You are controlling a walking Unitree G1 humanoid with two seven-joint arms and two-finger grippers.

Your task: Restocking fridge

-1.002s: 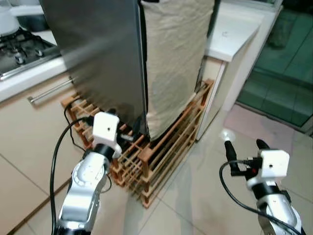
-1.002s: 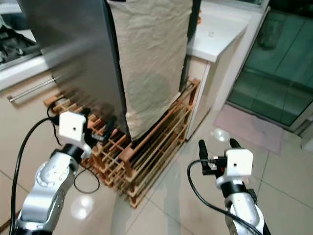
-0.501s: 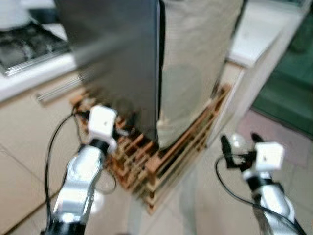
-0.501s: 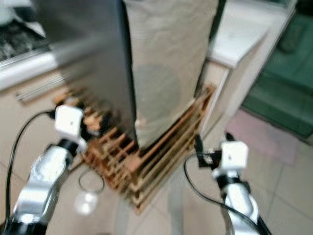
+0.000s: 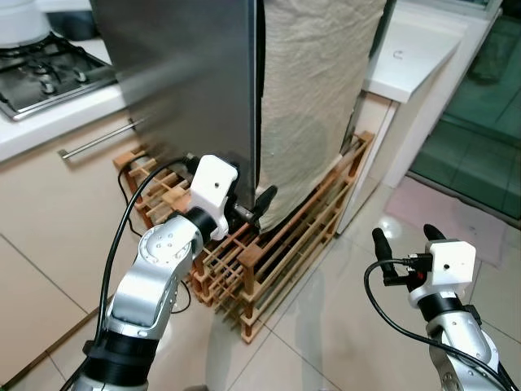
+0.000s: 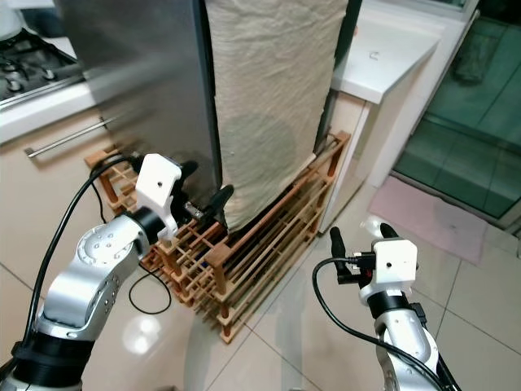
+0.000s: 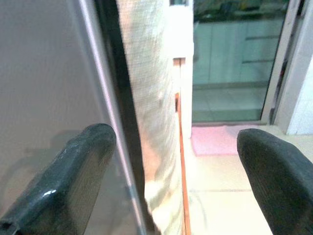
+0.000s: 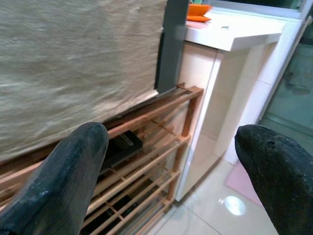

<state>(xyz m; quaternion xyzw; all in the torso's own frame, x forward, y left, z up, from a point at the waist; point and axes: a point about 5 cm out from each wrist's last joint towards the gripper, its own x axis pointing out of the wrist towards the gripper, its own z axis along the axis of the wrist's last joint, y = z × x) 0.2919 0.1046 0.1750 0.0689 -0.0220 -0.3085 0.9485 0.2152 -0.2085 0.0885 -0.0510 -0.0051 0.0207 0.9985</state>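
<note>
The steel fridge door stands shut straight ahead, with a beige cloth hanging over the fridge's side next to it. My left gripper is open at the door's lower right edge. In the left wrist view the left gripper has one finger in front of the steel face and the other finger beyond the cloth, so the edge lies between them. My right gripper is open and holds nothing, low over the floor tiles to the right of the fridge.
A wooden slatted rack sits on the floor under and around the fridge's base. On the left are a gas hob and a drawer handle. A white counter flanks the right, with a pink mat beyond.
The camera shifted and blurred, then steadied. My left gripper has moved forward and right to the fridge door's edge. The right gripper stays open in much the same place.
</note>
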